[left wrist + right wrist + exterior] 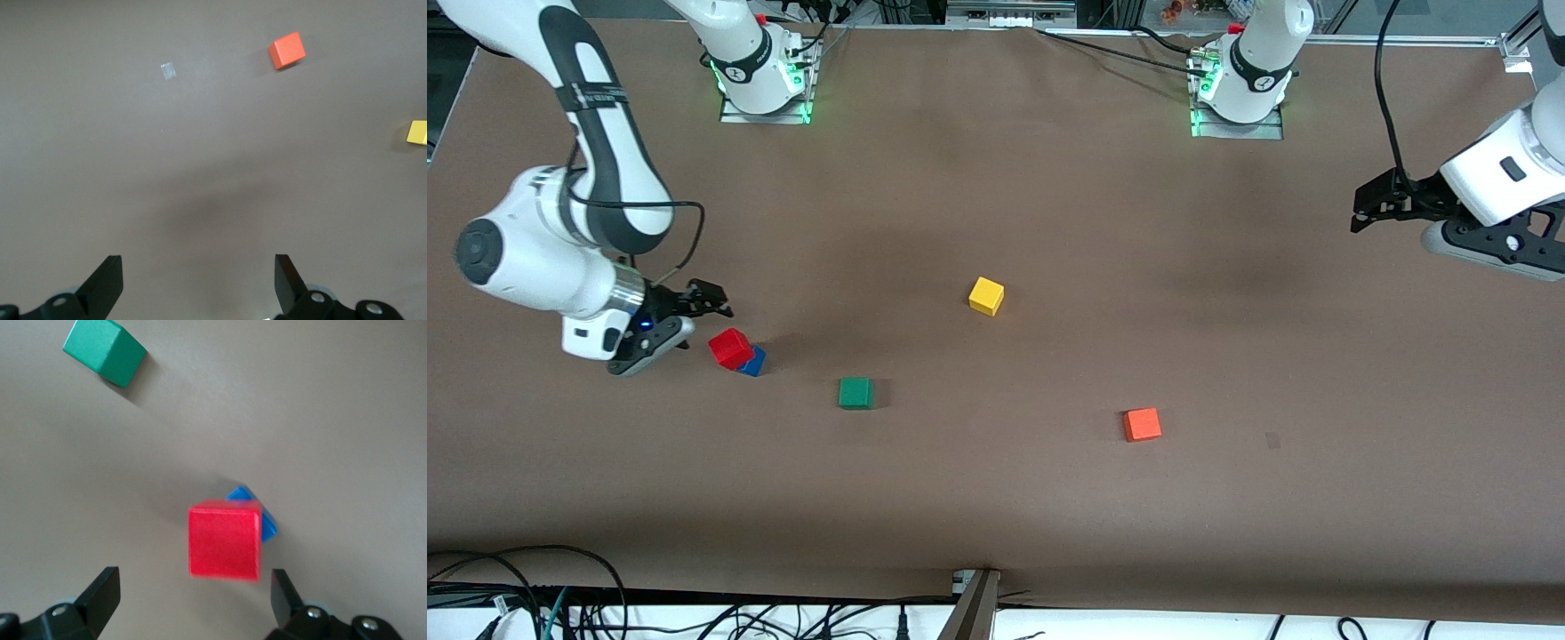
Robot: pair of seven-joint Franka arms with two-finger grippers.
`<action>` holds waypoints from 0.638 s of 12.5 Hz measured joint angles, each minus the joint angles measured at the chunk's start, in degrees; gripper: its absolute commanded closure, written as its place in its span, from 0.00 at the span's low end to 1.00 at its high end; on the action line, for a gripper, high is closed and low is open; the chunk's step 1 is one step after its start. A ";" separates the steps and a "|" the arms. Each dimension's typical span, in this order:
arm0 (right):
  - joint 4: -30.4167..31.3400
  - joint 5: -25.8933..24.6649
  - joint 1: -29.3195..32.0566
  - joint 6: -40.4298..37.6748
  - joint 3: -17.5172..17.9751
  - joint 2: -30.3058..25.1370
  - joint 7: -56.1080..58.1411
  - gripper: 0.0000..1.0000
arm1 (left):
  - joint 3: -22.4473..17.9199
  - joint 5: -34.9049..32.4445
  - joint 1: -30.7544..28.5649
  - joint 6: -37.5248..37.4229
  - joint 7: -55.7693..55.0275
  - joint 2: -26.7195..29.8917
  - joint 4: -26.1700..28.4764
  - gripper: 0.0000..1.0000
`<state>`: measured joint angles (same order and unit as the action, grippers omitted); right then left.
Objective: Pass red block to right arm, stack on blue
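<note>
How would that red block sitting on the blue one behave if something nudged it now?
The red block sits turned askew on the blue cube, overhanging it, so a nudge would probably slide or tip it off. Its flat faces suggest it wouldn't roll far. It looks rigid. The right gripper is open beside it.

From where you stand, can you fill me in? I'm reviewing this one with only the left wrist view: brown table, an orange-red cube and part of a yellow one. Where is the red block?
Observer: The red block sits on the blue cube, toward the right arm's end of the table, turned askew on it.
Operator: Is the right gripper gripping it?
Observer: No. The right gripper is open beside the stack, its fingers clear of the red block in the right wrist view.
Operator: Anything else near the stack?
Observer: A green cube lies on the table beside it, slightly nearer the front camera.
Operator: And my own arm?
Observer: The left gripper waits open over the left arm's end of the table.
</note>
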<state>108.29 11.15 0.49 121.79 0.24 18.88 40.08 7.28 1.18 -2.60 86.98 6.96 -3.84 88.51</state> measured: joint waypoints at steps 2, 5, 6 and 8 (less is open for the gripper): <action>-6.79 -4.23 0.00 -9.97 -0.33 -0.09 -4.54 0.00 | -3.97 0.00 4.55 0.69 -2.26 1.34 1.88 0.00; -15.87 -6.74 -0.68 -22.98 -0.29 -0.32 -13.18 0.00 | -7.24 0.00 8.23 0.89 -5.46 1.70 2.52 0.00; -18.48 -7.14 -0.85 -27.16 -0.28 -0.41 -15.48 0.00 | -7.42 0.01 8.22 1.03 -6.11 1.70 2.66 0.00; -22.74 -7.90 -0.87 -33.64 -0.29 -1.42 -17.75 0.00 | -7.79 0.02 8.22 1.55 -6.47 1.64 2.79 0.00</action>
<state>85.54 3.25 -0.38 88.15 -0.05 17.46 22.33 -0.51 1.20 5.62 88.53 0.49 -2.20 91.30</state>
